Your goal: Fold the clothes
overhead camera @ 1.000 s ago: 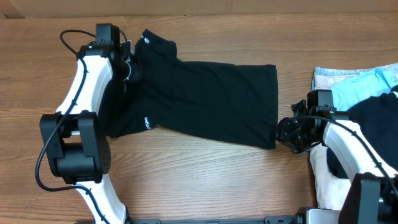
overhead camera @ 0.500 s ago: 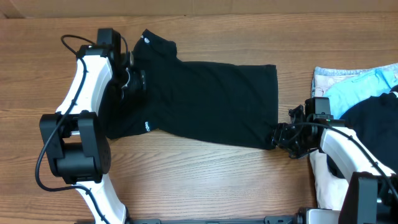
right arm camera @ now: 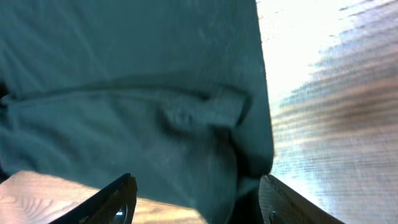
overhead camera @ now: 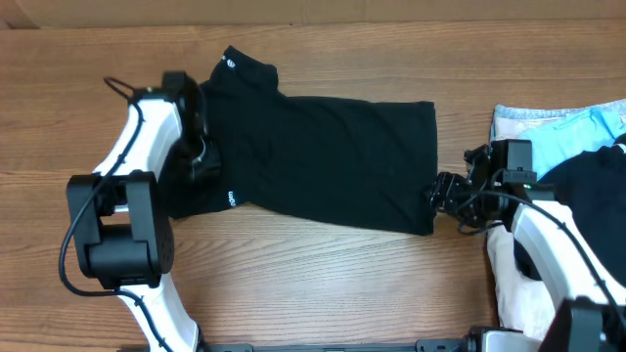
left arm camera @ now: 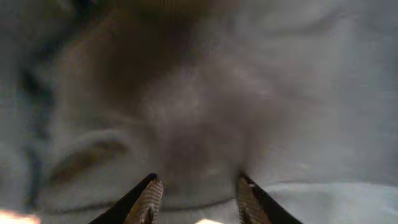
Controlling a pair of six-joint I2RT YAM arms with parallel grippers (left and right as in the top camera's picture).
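The black T-shirt [overhead camera: 323, 156] lies spread across the middle of the wooden table, its collar with a white neck label [overhead camera: 231, 65] at the upper left. A tiny white tag [overhead camera: 232, 198] sits at its lower left edge. My left gripper [overhead camera: 201, 161] is over the shirt's left part. In the left wrist view its fingers [left arm camera: 198, 199] are open, close above blurred dark cloth [left arm camera: 205, 112]. My right gripper [overhead camera: 440, 193] is at the shirt's lower right corner. In the right wrist view its fingers [right arm camera: 196, 202] are open either side of the hem corner [right arm camera: 186, 118].
A light-blue garment [overhead camera: 577, 132] and another black garment [overhead camera: 592, 181] are bunched at the right edge, over pale cloth [overhead camera: 518, 115]. White cloth [overhead camera: 509, 269] lies under my right arm. Bare wood table [overhead camera: 323, 284] runs along the front.
My left gripper has moved from near the collar down along the shirt's left side. My right gripper has shifted slightly up at the shirt's right corner. The shirt has barely moved.
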